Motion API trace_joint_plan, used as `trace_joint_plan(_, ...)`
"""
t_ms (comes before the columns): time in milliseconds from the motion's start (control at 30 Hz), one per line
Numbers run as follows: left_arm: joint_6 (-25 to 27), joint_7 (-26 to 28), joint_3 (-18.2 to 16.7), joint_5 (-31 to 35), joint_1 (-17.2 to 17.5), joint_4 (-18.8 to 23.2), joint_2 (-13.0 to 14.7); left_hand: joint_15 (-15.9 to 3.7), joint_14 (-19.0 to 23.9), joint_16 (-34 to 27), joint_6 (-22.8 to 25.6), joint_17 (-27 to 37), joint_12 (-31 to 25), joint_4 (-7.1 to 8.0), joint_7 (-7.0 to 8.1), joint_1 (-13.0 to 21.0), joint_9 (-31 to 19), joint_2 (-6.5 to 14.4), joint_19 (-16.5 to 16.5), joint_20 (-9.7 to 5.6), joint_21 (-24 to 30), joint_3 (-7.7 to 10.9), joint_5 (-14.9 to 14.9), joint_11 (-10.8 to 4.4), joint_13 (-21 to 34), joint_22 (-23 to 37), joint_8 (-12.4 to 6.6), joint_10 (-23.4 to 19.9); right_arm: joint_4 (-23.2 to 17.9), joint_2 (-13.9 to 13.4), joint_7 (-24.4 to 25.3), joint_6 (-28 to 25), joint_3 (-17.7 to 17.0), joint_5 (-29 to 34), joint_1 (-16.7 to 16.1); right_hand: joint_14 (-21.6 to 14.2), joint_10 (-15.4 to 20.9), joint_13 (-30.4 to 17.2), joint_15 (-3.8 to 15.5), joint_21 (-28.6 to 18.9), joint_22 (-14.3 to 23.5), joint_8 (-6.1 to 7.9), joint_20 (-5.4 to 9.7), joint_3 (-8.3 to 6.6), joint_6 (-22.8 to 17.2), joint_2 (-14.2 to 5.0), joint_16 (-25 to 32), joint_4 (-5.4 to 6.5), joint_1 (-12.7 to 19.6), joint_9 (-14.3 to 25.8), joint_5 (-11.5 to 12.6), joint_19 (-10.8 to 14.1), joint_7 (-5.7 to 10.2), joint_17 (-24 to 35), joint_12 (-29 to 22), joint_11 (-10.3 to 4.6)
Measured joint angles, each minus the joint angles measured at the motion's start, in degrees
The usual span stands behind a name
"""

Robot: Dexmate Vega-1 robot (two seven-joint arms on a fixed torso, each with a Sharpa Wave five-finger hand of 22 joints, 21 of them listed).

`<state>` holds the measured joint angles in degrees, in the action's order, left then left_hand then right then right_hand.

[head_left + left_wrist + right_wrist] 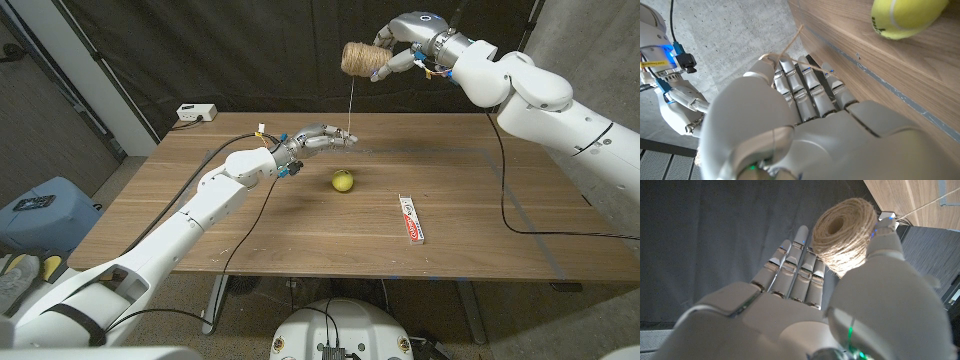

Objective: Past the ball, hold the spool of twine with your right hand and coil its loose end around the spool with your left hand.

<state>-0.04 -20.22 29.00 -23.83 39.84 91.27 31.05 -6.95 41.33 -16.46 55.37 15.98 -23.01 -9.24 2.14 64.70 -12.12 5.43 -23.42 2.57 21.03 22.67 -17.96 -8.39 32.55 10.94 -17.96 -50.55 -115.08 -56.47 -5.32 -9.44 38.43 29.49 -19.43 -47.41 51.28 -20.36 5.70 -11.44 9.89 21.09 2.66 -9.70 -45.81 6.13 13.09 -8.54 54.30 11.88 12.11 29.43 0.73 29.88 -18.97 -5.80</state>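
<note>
Above the counter's far edge, at about 12 o'clock from the ball: the spool of twine [358, 58] hangs in the air, well clear of the wood.
Right hand: the right hand [395, 52] has its fingers [799, 270] closed round the spool, thumb against one side, holding it up.
Loose end: the twine strand [351, 100] runs straight down from the spool to the left hand [318, 138].
Left hand: low over the counter [470, 200], fingers narrow, the strand pinched at their tips, as the left wrist view shows.
Ball: the ball [343, 180] lies at 5 o'clock from the left hand, near but apart.
Off to the side: a toothpaste box [411, 218] at 4 o'clock from the ball.
Step in hand: I'd say coiling, strand taut and ready.
Next move: the left hand likely needs to circle the spool while keeping tension, the right holding steady.
</note>
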Motion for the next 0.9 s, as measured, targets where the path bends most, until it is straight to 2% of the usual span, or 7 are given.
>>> trace_joint_plan(567,0.5,-0.2,0.0,-0.3,0.8,0.6,0.7,0.30,-0.3,0.0,0.0,0.1,0.3,-0.16,0.00,0.0,0.0,0.0,0.2,0.20,0.0,-0.16,0.0,0.00,0.0,0.0,0.00,0.0,2.6,1.9,0.3,0.6,1.1,0.0,1.6,0.0,0.2,0.1,0.00,0.0,0.0,0.09,0.00,0.13,0.0,0.01,0.0,-0.12,0.0,0.0,0.2,0.0,0.00,0.3,0.2,-0.18)
trace_joint_plan(900,1.1,-0.3,0.0,-0.6,1.7,2.2,1.1,0.30,-0.3,0.5,-0.2,0.1,0.6,-0.16,-0.20,0.0,0.0,0.0,0.3,0.09,0.0,-0.16,0.0,0.00,0.0,0.0,0.00,0.0,2.6,2.0,0.9,0.2,1.2,-0.2,0.9,0.0,0.2,-0.3,0.00,0.0,0.0,0.10,0.00,0.13,0.0,0.02,0.0,-0.13,0.0,0.0,0.2,0.0,0.00,0.3,0.4,-0.18)
